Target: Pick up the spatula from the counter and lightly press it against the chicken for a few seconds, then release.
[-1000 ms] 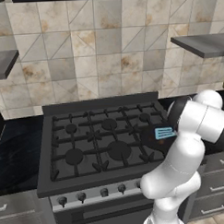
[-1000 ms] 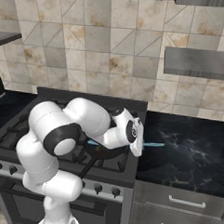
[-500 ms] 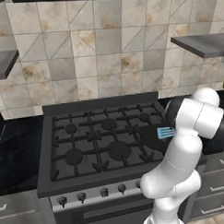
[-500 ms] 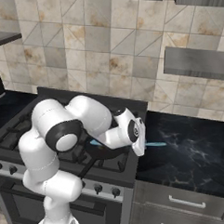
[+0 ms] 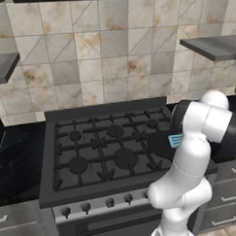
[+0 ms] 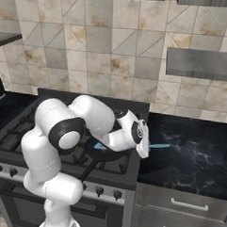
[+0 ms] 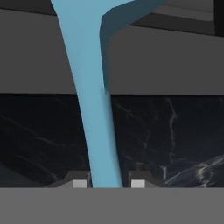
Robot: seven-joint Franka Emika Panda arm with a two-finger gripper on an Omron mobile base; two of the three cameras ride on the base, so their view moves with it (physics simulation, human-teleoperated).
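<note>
Above the dark marble counter (image 7: 175, 131), the fingers (image 7: 79, 183) stand narrow, pinching the blue spatula (image 7: 94, 109) by its handle.

Left base view: set behind and left of the arm (image 5: 190, 165), facing forward and down over the stove (image 5: 106, 149). Right base view: the mirrored post — both share the stove and tiled wall (image 5: 102, 57). Hand view: very near, sighting along the spatula (image 7: 94, 109) toward the dark counter (image 7: 175, 131).

We see a light blue spatula (image 7: 94, 109) and a black counter (image 6: 198, 157) veined in white. The stove (image 5: 92, 155) is dark grey, and the wall tiles (image 5: 102, 47) are beige-grey with brown blotches.
</note>
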